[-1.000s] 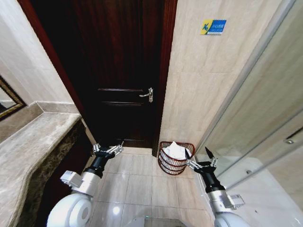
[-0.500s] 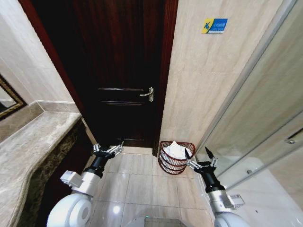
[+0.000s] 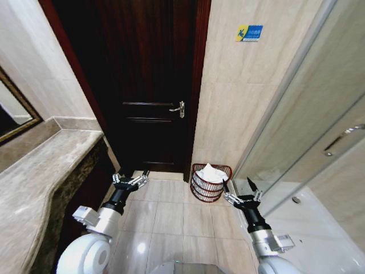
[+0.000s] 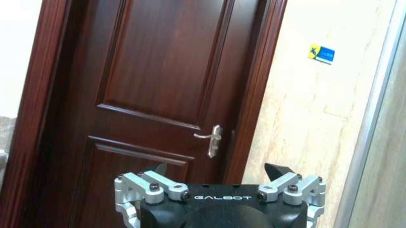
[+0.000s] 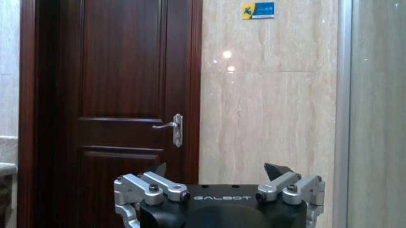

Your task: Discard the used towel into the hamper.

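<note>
Hamper (image 3: pixel 211 182): dark reddish-brown wire basket, standing upright on the tiled floor (image 3: pixel 171 217) against the foot of the beige wall (image 3: pixel 239 114), just beside the door frame. It is sitting ahead of the robot, between the two arms and nearer the right one.

Towel (image 3: pixel 212 173): white, crumpled, lying inside the hamper and poking up past its rim.

Left end effector (image 3: pixel 132 181): held high above the floor on the robot's left, well apart from the hamper, pointing toward the door. Fingers are standing spread, released, gripping nothing. In the left wrist view the same end effector (image 4: pixel 219 173) is showing its two dark fingertips (image 4: pixel 276 169) apart, with the door beyond.

Right end effector (image 3: pixel 239 191): held high and well short of the hamper, not touching it. Fingers are standing open, released, carrying nothing. In the right wrist view this end effector (image 5: pixel 219 172) is facing the door and wall with its tips parted.

Door (image 3: pixel 148 85): dark wood, panelled, closed, with a silver lever handle (image 3: pixel 179 109) at its right edge.

Sign (image 3: pixel 250 32): small blue and yellow plate, fixed high on the wall.

Bench (image 3: pixel 40 177): marble, running along the robot's left, with a framed mirror (image 3: pixel 14 114) on the wall beside it.

Glass partition (image 3: pixel 319 142): leaning across the right side, carrying a metal handle.
</note>
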